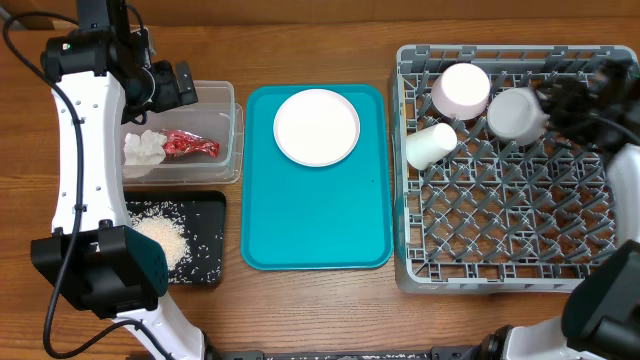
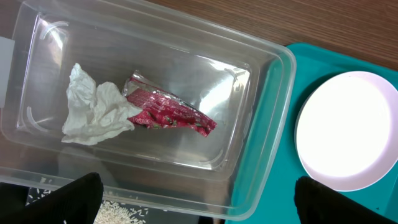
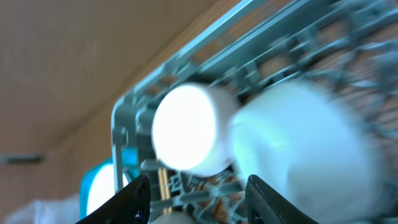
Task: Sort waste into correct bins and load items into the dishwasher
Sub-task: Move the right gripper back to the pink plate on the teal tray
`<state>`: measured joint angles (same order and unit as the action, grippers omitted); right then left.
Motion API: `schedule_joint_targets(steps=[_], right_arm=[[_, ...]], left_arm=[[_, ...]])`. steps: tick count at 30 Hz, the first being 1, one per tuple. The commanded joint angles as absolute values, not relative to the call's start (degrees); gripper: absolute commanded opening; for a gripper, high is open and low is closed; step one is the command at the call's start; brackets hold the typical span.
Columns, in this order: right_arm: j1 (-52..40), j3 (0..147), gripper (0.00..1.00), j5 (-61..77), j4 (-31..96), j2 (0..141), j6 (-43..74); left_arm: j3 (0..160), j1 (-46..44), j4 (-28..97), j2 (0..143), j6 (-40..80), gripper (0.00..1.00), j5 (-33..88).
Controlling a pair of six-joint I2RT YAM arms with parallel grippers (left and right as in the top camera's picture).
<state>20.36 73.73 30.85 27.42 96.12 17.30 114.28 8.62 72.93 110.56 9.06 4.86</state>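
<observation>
A clear plastic bin (image 1: pixel 228 105) at the left holds a red wrapper (image 1: pixel 188 145) and a crumpled white tissue (image 1: pixel 142 148); both show in the left wrist view, wrapper (image 2: pixel 171 112) and tissue (image 2: pixel 93 115). My left gripper (image 1: pixel 183 88) is open and empty above the bin's far edge. A white plate (image 1: pixel 316 126) lies on the teal tray (image 1: pixel 310 230). The grey dishwasher rack (image 1: pixel 500 230) holds a pink cup (image 1: pixel 460 88), a white cup (image 1: pixel 430 145) and a grey-white cup (image 1: pixel 514 113). My right gripper (image 1: pixel 570 100) is open beside the grey-white cup (image 3: pixel 305 137).
A black tray (image 1: pixel 200 225) with scattered rice (image 1: pixel 165 238) sits in front of the clear bin. The rack's front half has bare tines. The teal tray's near part is bare. The right wrist view is blurred.
</observation>
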Motion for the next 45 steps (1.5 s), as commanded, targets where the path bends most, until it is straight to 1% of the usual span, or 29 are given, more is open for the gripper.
schedule_joint_targets(steps=[1,2,5,11,14,15,18,22,27,45], right_arm=[[11.57,75.13,0.51,24.01,28.47,94.19,15.59],[7.25,75.13,0.51,22.00,28.93,94.21,15.59],[-1.72,75.13,0.54,17.63,28.97,94.21,15.57],[-17.02,75.11,0.56,7.62,28.71,94.30,15.62],[-22.87,75.07,0.57,2.22,28.69,94.30,15.62],[-24.56,75.07,0.59,0.12,28.73,94.35,15.62],[-28.25,74.96,0.61,-5.43,28.77,94.59,15.66],[-30.96,74.96,0.62,-11.16,28.38,96.12,18.44],[-31.66,74.96,0.62,-11.16,25.26,99.90,19.53],[-31.66,74.96,0.62,-14.13,7.53,114.91,19.51]], left_arm=[[115.02,8.34,73.06,109.82,9.43,1.00,4.38],[115.02,8.34,73.06,109.82,9.43,1.00,4.38],[115.02,8.34,73.06,109.82,9.43,1.00,4.38],[115.02,8.34,73.06,109.82,9.43,1.00,4.38],[115.02,8.34,73.06,109.82,9.43,1.00,4.38],[115.02,8.34,73.06,109.82,9.43,1.00,4.38],[115.02,8.34,73.06,109.82,9.43,1.00,4.38],[115.02,8.34,73.06,109.82,9.43,1.00,4.38],[115.02,8.34,73.06,109.82,9.43,1.00,4.38],[115.02,8.34,73.06,109.82,9.43,1.00,4.38]])
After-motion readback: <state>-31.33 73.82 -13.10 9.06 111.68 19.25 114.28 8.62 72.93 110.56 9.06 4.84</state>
